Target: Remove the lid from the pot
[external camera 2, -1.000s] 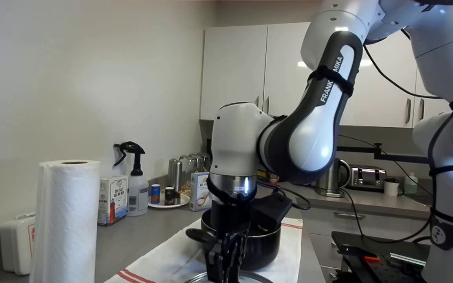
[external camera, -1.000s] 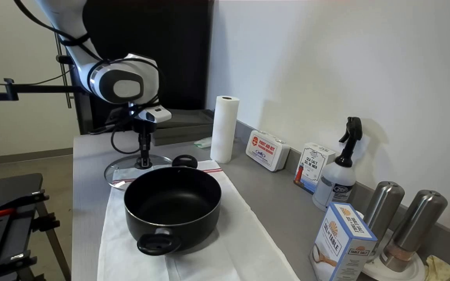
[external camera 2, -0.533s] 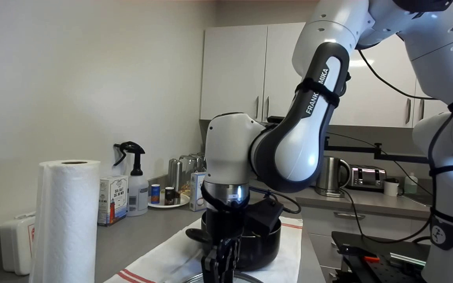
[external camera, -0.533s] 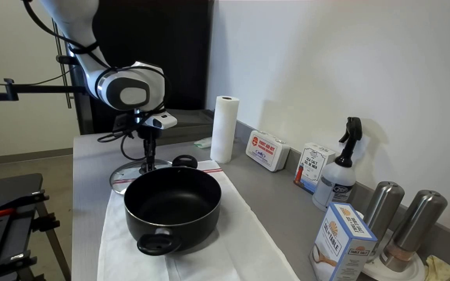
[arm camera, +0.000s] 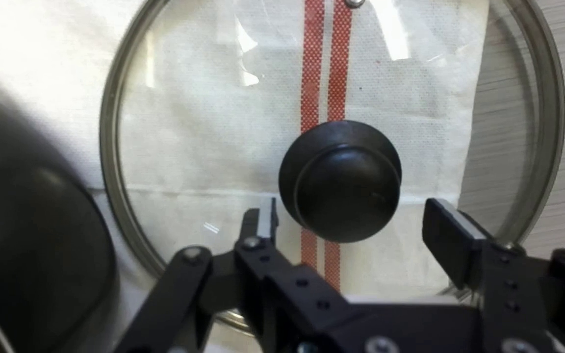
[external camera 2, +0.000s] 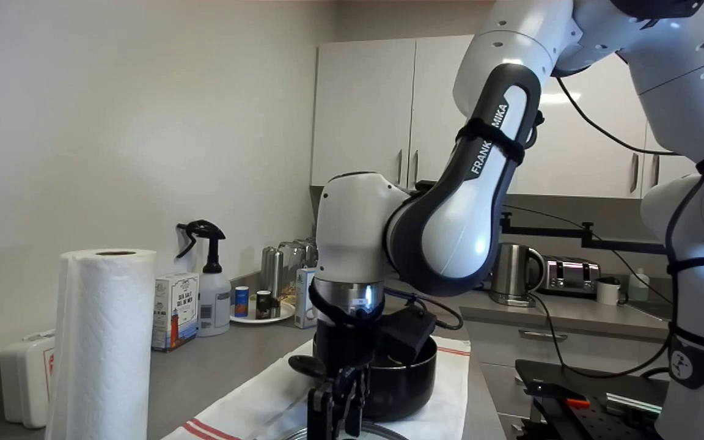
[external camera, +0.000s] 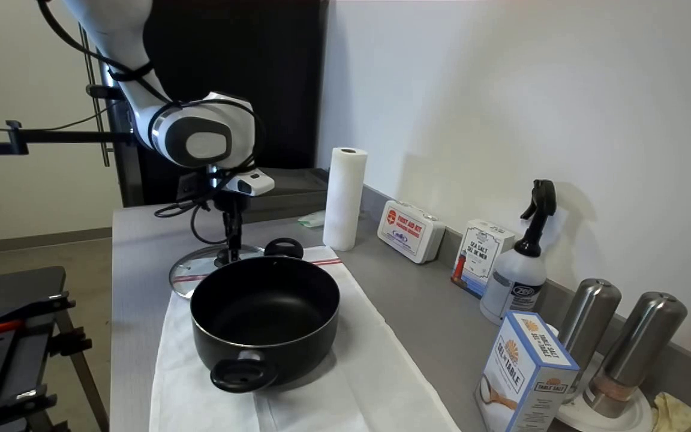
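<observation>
Wrist view, lower half: my fingers [arm camera: 445,240] gaped wide, empty; I judged sideways drift might bump knob [arm camera: 345,189], skid lid [arm camera: 243,147].

black pot [external camera: 266,315] uncovered on white towel [external camera: 375,378], glass lid [external camera: 197,265] at pot's ten o'clock, partly behind it, gripper [external camera: 233,256] pointing down over lid, paper roll [external camera: 345,198] at one, first-aid kit [external camera: 409,233] at two, spray bottle [external camera: 514,285] at three
</observation>
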Available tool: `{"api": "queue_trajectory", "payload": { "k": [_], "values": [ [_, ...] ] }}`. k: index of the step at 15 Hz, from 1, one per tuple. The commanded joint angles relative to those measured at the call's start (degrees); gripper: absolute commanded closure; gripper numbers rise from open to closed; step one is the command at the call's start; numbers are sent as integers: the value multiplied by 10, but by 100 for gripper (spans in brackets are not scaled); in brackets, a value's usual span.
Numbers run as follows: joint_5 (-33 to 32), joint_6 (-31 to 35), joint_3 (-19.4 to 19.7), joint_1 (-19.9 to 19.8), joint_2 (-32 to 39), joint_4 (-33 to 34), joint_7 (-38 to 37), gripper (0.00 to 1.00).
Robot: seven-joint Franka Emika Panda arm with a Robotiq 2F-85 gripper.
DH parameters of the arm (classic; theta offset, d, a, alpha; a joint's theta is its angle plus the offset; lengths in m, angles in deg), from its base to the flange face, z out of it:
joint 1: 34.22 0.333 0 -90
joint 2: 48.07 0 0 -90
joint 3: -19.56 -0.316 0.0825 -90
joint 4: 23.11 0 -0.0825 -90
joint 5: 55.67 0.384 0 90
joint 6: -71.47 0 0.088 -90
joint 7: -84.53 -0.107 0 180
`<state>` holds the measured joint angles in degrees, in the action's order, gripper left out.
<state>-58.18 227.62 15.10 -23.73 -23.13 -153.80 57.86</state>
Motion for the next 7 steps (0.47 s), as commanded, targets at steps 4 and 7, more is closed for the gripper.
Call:
{"api": "queue_trajectory", "payload": {
  "k": [4,7],
  "values": [
    [34,-22,-15,5,-96,-34,52,0],
    [48,-31,-26,0,-139,-48,73,0]
  ]
}}
